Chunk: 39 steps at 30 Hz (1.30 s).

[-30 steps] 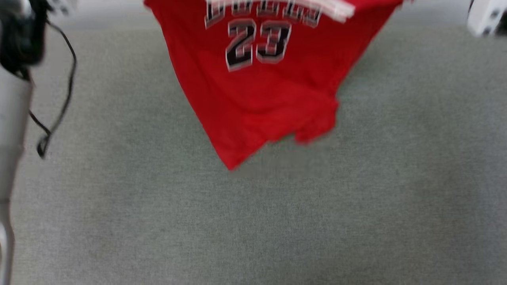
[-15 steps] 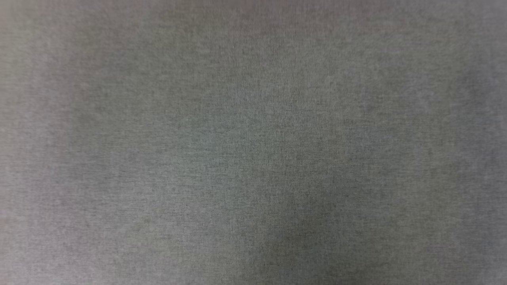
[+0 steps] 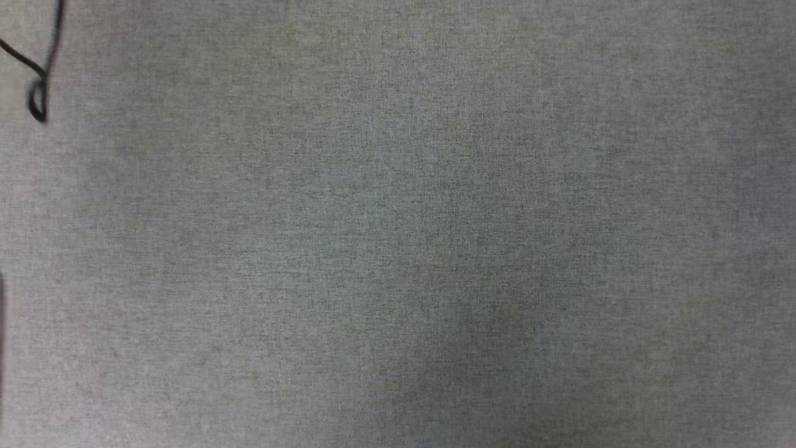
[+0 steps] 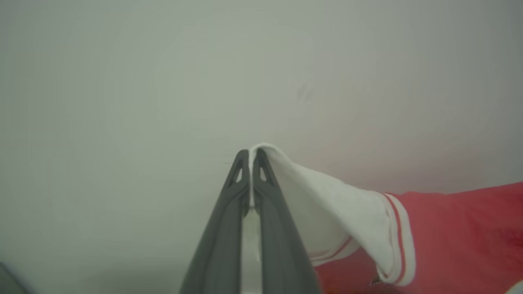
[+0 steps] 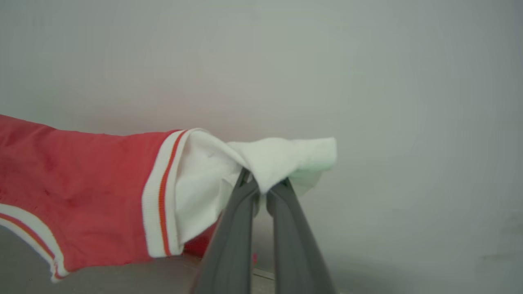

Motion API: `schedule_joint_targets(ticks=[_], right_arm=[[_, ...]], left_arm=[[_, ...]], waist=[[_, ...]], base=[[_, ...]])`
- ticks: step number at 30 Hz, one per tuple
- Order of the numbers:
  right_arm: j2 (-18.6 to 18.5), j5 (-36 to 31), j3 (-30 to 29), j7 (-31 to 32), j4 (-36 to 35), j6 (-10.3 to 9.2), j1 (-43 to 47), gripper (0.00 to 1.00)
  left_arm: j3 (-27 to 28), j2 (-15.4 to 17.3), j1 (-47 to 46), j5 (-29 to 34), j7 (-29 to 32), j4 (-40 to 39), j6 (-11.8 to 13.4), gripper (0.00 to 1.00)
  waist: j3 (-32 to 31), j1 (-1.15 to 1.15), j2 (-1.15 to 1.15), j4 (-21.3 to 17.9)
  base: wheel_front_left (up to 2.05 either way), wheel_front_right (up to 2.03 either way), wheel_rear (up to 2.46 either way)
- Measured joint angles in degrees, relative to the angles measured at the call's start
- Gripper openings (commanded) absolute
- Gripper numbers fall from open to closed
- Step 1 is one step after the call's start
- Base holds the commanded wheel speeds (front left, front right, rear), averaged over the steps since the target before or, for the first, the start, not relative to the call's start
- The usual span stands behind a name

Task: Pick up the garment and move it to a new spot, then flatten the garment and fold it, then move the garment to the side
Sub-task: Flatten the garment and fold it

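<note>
- Left wrist view: the left gripper (image 4: 250, 154) has its fingers pressed together on the tip of a white sleeve (image 4: 327, 196) of the garment (image 4: 457, 232). The shirt trails to that view's lower right, its red body beyond the striped trim.
- Right wrist view: the right gripper (image 5: 263, 188) is likewise clenched, its fingers pinching the other white sleeve (image 5: 282, 157), which bunches over the tips. The red cloth stretches away to that view's left.
- A grip at each sleeve end likely serves to spread the shirt wide between the arms, so it hangs open rather than crumpled and can be laid down flat.
- Head view: a grey woven surface (image 3: 398, 249) with a black cable (image 3: 38, 99) looping at the upper left. Judging from the wrist views, the garment seems held up off it.
- The step in hand reads as carrying to the new spot. Lowering both ends evenly matters, since a slack side would wrinkle.
</note>
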Motion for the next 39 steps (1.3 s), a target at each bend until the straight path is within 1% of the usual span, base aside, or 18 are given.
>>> schedule_joint_targets(ticks=[3,6,10,15,18,20,24,27,30,34,39], right_arm=[[0.42,1.78,1.03,-1.44,2.88,0.0,2.62,0.0],[0.8,3.56,2.38,-2.92,4.25,-0.01,4.81,0.0],[0.94,6.65,5.16,-4.23,4.99,0.0,11.05,0.0],[0.55,11.38,8.03,-6.83,3.28,-0.01,22.34,0.0],[-0.57,14.17,9.33,-7.94,0.74,0.0,30.14,0.0],[-1.46,15.59,10.11,-8.38,-1.48,-0.01,35.48,0.0],[-3.31,17.51,11.05,-7.36,-7.09,0.0,46.18,0.0],[-5.16,18.58,9.64,-5.84,-11.87,0.01,53.89,0.0],[-6.12,18.85,6.84,-3.41,-16.81,0.01,62.61,0.0],[-5.79,17.25,2.55,0.88,-24.46,0.01,74.47,0.0],[-2.65,15.43,-3.54,7.45,-33.57,0.02,89.56,0.0]], left_arm=[[0.1,-0.96,3.38,-1.3,-0.85,1.83,-0.74,0.0],[0.68,-1.47,6.43,-2.57,-2.14,3.42,-1.67,0.0],[1.01,-1.82,12.52,-4.0,-3.78,5.06,-3.32,0.0],[1.18,-1.89,23.29,-4.28,-5.53,4.67,-4.26,0.0],[1.65,-2.25,31.49,-4.41,-5.94,2.42,-4.03,0.0],[2.45,-2.58,36.95,-4.79,-6.02,0.2,-3.42,0.0],[4.26,-2.54,48.16,-4.9,-6.03,-5.86,-1.63,0.0],[4.79,-2.19,56.49,-4.91,-6.04,-10.78,0.05,0.0],[5.04,-1.63,65.01,-4.92,-6.02,-16.04,2.66,0.0],[5.42,0.07,76.13,-5.43,-4.19,-24.04,6.94,0.0],[5.44,1.6,87.82,-6.12,-0.45,-33.18,11.83,0.0]], waist=[[-0.31,0.0,0.0,-0.04],[-1.04,0.0,0.0,-0.08],[-3.46,0.0,0.0,-0.18],[-8.45,-0.01,0.0,-0.25],[-12.34,-0.01,0.0,-0.14],[-15.13,-0.01,0.0,-0.02],[-20.89,-0.02,0.0,0.29],[-24.9,-0.03,0.0,0.61],[-28.55,-0.03,0.0,0.95],[-32.64,-0.04,0.0,1.24],[-36.4,-0.04,0.0,1.48]], base=[[0.0,0.0,0.0],[0.0,0.0,0.0],[0.0,0.0,0.0],[0.0,0.0,0.0],[0.0,0.0,0.0],[0.0,0.0,0.0],[0.0,0.0,0.0],[0.0,0.0,0.0],[0.0,0.0,0.0],[0.0,0.0,0.0],[0.0,0.0,0.0]])
